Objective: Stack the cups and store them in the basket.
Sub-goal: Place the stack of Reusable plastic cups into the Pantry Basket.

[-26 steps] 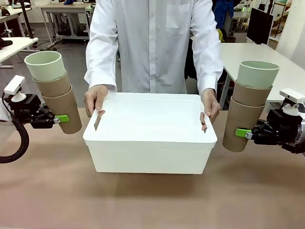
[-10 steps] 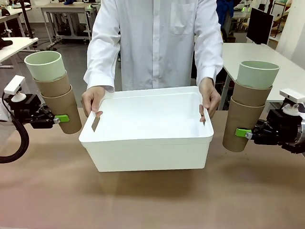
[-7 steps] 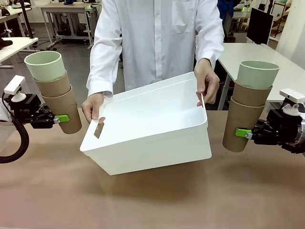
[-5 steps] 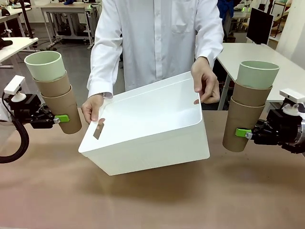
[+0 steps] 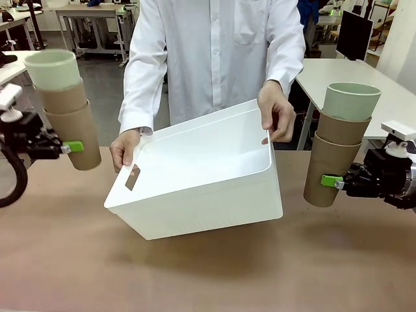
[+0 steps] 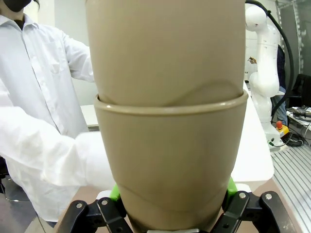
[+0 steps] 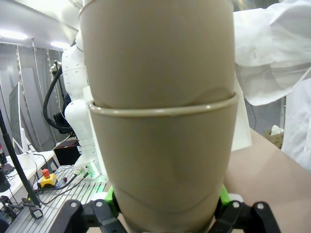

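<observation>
Ok, stacking's done, storing is next. My left jaws clamp the bottom brown cup of the left stack (image 5: 65,123), held left of the basket (image 5: 208,208); my right jaws likewise hold the right stack (image 5: 339,153) on its other side. Person (image 5: 214,58) holds the basket tilted, low end toward the left stack. Next I'd carry that stack over the rim and lay it inside.

Front view: bright, even overhead room light, no hard glare. Basket (image 5: 195,208) inside nearly blown-out white; soft broad shadow under it on table (image 5: 65,260), lower centre. Foreground sharp, bkgd slightly soft. Left wrist view: cups (image 6: 170,160) v. close, a bit soft, wide-angle bulge at edges, evenly lit. Right wrist view: same bulge; ceiling lights (image 7: 14,35) glare at left edge; sleeve (image 7: 272,58) upper right overexposed.
</observation>
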Robot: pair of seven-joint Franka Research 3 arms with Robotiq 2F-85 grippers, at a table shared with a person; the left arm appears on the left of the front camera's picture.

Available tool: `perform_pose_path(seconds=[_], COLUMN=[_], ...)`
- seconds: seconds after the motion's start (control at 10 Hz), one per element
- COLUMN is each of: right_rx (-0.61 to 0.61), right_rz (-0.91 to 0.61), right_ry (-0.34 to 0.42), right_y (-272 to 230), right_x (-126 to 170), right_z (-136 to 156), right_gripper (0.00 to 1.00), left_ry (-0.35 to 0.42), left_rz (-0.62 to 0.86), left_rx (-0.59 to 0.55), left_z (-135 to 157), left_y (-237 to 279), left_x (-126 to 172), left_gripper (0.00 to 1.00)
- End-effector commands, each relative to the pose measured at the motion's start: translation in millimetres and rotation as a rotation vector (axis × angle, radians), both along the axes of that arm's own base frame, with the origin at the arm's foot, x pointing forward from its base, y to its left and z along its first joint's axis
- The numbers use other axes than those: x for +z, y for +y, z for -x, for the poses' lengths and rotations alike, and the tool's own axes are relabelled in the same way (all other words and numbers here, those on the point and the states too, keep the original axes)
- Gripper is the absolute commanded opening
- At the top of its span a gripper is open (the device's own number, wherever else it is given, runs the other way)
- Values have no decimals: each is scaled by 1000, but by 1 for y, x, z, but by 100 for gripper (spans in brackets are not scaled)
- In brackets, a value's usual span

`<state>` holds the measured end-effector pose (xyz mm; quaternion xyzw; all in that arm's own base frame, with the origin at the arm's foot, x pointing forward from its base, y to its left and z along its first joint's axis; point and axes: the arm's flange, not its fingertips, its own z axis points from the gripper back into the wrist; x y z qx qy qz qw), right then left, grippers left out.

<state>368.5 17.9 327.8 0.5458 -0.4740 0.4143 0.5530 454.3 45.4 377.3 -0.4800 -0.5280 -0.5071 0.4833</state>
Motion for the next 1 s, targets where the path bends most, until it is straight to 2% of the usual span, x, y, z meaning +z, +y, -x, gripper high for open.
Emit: perform_pose_path(seconds=[0.0, 0.2, 0.4, 0.6, 0.9], right_rx=[-13, -13, -13, -13, -13], right_rz=[-11, -11, -11, -11, -11], right_ry=[-12, -12, -12, -12, -12], right_y=[0, 0, 0, 0, 0], right_x=[5, 5, 5, 5, 5], right_z=[-2, -2, -2, -2, -2], right_gripper=[85, 85, 85, 85, 85], left_ry=[65, 102, 118, 123, 151], left_rz=[-93, -247, -414, -560, -695], left_rx=[6, 10, 30, 36, 56], left_z=[26, 46, 61, 70, 57], left_y=[-1, -22, -63, -118, -186], left_x=[49, 91, 118, 130, 126], left_gripper=[85, 85, 85, 85, 85])
